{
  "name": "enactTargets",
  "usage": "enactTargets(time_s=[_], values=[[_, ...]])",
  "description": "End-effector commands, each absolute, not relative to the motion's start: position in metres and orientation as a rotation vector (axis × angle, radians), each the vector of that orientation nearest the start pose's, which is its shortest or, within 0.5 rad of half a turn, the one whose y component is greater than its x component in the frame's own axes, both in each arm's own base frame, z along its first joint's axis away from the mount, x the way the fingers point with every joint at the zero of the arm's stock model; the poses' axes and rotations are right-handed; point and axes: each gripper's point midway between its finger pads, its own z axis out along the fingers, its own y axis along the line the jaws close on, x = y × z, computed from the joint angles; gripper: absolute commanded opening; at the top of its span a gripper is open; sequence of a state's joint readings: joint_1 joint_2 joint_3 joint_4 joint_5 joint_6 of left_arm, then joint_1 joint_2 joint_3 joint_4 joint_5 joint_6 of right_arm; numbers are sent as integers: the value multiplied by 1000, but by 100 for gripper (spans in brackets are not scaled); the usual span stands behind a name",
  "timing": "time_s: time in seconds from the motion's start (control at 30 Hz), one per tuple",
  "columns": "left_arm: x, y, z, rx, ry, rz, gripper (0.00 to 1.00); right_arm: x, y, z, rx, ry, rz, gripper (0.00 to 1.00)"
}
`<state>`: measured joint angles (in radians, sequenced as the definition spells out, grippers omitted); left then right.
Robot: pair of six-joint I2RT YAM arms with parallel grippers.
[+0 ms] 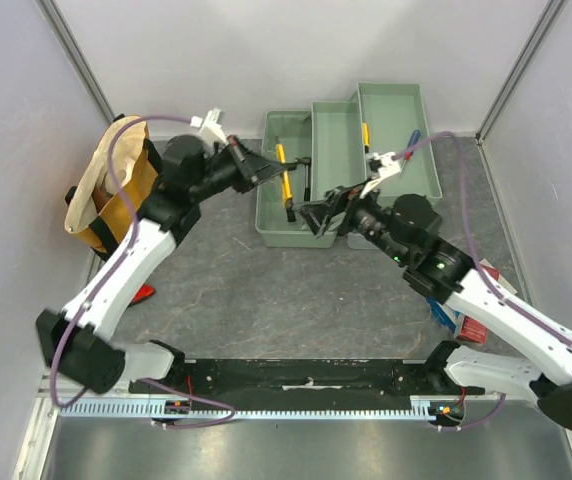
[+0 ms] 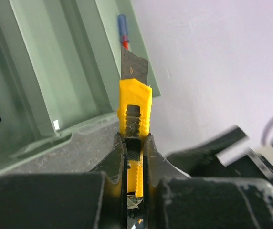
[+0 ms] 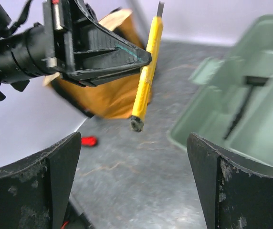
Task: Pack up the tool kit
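Observation:
The pale-green toolbox [image 1: 391, 125] stands open at the back of the table with its trays folded out. My left gripper [image 1: 269, 170] is shut on a yellow utility knife [image 1: 285, 185] and holds it over the toolbox's left part. In the left wrist view the knife [image 2: 135, 107] rises from the shut gripper [image 2: 135, 143], blade out. My right gripper [image 1: 324, 212] is open just right of the knife. The right wrist view shows the knife [image 3: 146, 76] hanging ahead of that open gripper [image 3: 134, 138], apart from its fingers. A blue-handled tool [image 1: 414, 140] lies in the right tray.
A mustard-yellow cloth bag [image 1: 116, 190] stands at the left wall. A small red tool [image 1: 144, 293] lies on the table under the left arm. Blue-and-red packets [image 1: 466, 322] lie by the right arm. A black-handled tool [image 3: 239, 112] rests inside the toolbox.

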<state>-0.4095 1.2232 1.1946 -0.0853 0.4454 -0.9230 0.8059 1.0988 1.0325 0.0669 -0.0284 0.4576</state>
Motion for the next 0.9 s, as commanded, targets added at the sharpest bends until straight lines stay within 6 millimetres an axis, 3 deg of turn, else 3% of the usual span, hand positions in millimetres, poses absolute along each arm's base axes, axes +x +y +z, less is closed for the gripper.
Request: enactTargets(time_s=[0.0, 0.1, 0.13, 0.3, 0.37, 0.4, 0.57, 0.7, 0.87], values=[[356, -284, 360, -37, 1930, -1221, 2, 280, 222, 358, -81, 1637, 616, 98], [388, -312, 349, -27, 1980, -1176, 2, 273, 197, 370, -13, 1595, 569, 98], [395, -323, 356, -15, 1970, -1175, 2, 271, 189, 374, 7, 1582, 561, 98], [452, -350, 324, -30, 2017, -1006, 2, 262, 165, 382, 60, 1555, 520, 98], [476, -353, 296, -58, 2062, -916, 2, 259, 160, 382, 66, 1560, 509, 98], [481, -359, 297, -43, 2056, -919, 2, 258, 157, 381, 71, 1562, 501, 98], [498, -378, 255, -14, 2125, -818, 2, 256, 148, 381, 82, 1560, 468, 98], [506, -375, 223, -22, 2174, -744, 2, 255, 148, 379, 78, 1568, 466, 98], [507, -370, 208, -1, 2185, -628, 21, 256, 151, 377, 74, 1578, 477, 98]])
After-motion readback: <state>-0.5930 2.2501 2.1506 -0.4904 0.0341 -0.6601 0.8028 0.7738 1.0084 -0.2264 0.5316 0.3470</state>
